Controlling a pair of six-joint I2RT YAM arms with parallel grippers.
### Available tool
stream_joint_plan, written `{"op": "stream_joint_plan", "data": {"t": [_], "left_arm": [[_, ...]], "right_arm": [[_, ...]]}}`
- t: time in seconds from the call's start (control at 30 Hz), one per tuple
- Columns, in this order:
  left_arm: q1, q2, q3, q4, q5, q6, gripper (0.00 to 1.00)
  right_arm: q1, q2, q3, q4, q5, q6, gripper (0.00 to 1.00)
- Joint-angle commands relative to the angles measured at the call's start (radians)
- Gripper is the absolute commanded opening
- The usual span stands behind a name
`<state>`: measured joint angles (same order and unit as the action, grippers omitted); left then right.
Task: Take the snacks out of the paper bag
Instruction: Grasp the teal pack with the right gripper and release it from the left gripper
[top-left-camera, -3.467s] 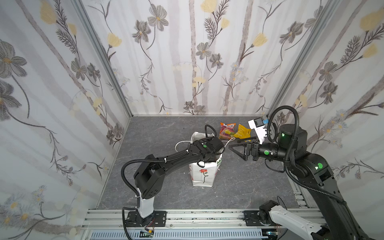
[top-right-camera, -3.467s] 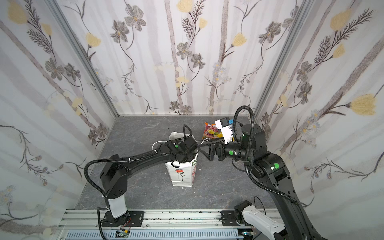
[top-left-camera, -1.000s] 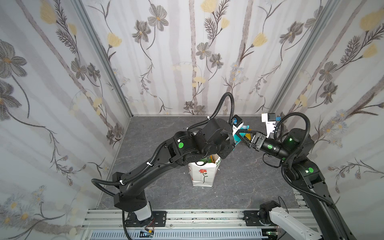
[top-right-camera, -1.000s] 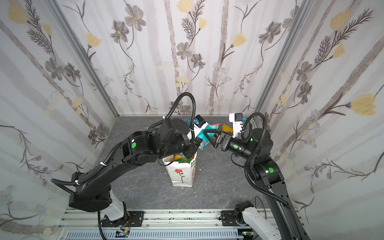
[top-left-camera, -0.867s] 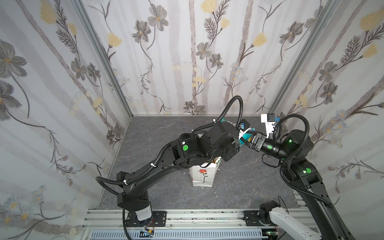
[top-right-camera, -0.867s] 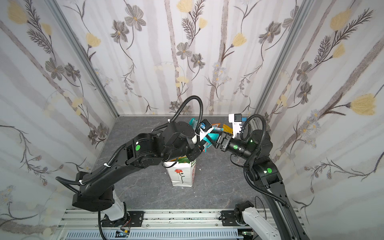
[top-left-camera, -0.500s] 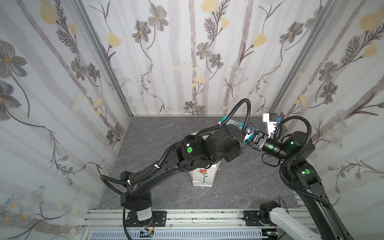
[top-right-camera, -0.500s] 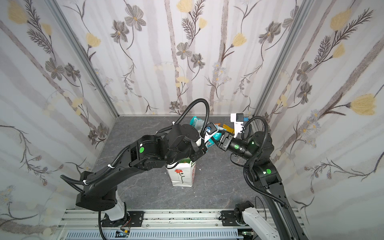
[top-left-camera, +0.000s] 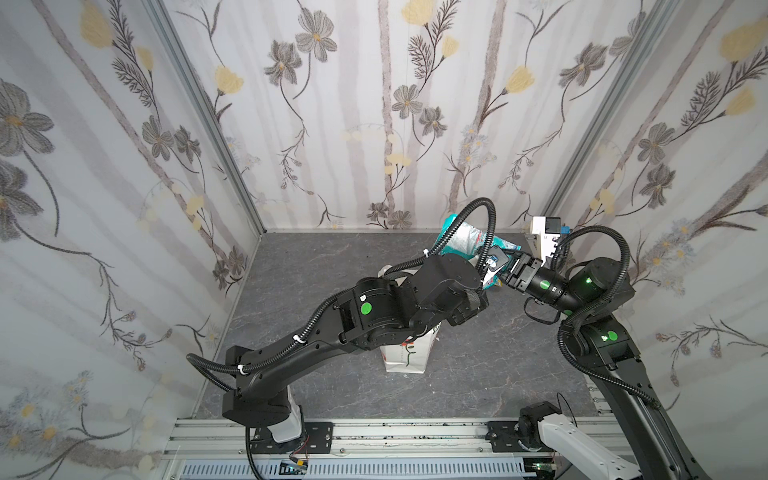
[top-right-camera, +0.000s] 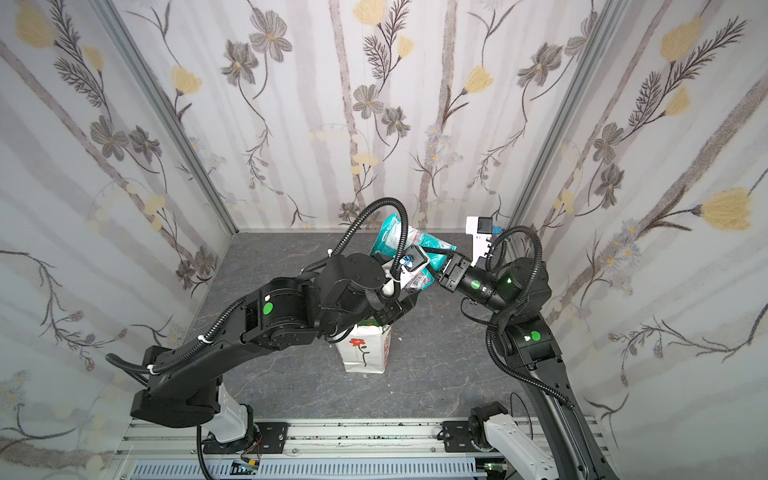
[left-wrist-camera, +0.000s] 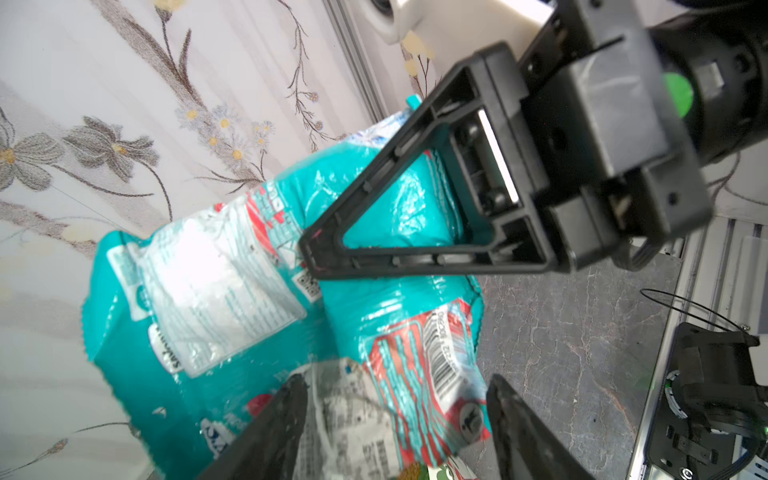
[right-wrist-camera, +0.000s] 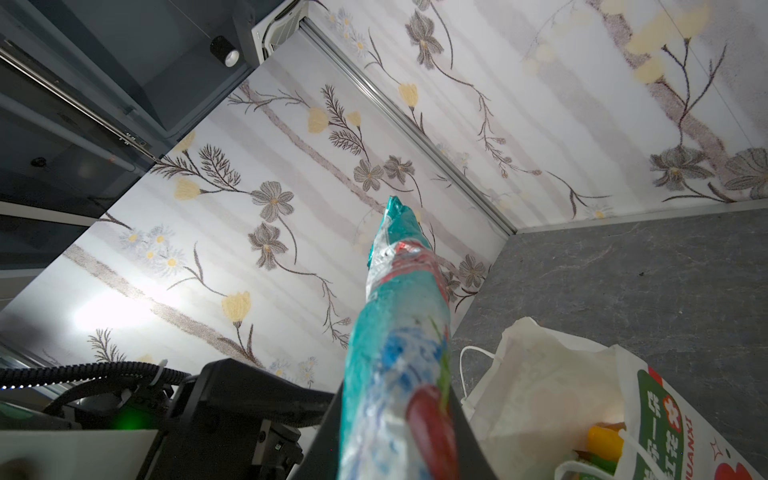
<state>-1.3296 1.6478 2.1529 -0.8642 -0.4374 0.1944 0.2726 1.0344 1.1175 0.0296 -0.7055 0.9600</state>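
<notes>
Slippage is my first worry here: the crinkly teal foil packet with red and white print (top-left-camera: 465, 239) hangs in mid-air near the flowered back wall (top-left-camera: 374, 124), above and behind the tall white paper bag with a red flower drawn on its front (top-right-camera: 363, 349), and by my reading only one arm carries it. The right gripper (right-wrist-camera: 397, 432) is closed down on the packet, which shows edge-on between its jaws in the right wrist view. In the left wrist view one of its black triangular fingers (left-wrist-camera: 415, 262) lies flat against the foil. That is a narrow pinch on slick, puffy film, so a quick swing could let it slide out and drop, perhaps back into the bag. The left gripper (left-wrist-camera: 395, 419) stands wide, jaws spread to either side of the packet's barcode end and not clamping it; whether one of them brushes the foil I cannot tell. If I part the arms on a poor line, those spread jaws could snag that end and tug it from the right's hold. The black left arm (top-left-camera: 374, 311) also crosses the top of the bag in both top views. The bag stands upright on the grey marbled table (top-left-camera: 316, 266) with a yellow-orange packet (right-wrist-camera: 604, 442) showing in its mouth, and a careless retreat could tip it.
</notes>
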Motion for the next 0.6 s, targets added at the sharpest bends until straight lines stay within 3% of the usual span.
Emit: {"op": "stream_joint_plan", "data": {"t": [0.0, 0.27, 0.57], "left_arm": [[-0.005, -0.061, -0.062, 0.106, -0.011, -0.032, 0.78], [-0.005, -0.248, -0.308, 0.276, -0.022, -0.095, 1.0], [0.0, -0.438, -0.546, 0.363, 0.001, -0.177, 1.0]], "right_arm": [[-0.016, 0.021, 0.02, 0.133, 0.042, 0.029, 0.04], [-0.125, 0.06, -0.038, 0.243, 0.116, 0.087, 0.01], [-0.256, 0.098, -0.21, 0.325, 0.154, 0.128, 0.0]]}}
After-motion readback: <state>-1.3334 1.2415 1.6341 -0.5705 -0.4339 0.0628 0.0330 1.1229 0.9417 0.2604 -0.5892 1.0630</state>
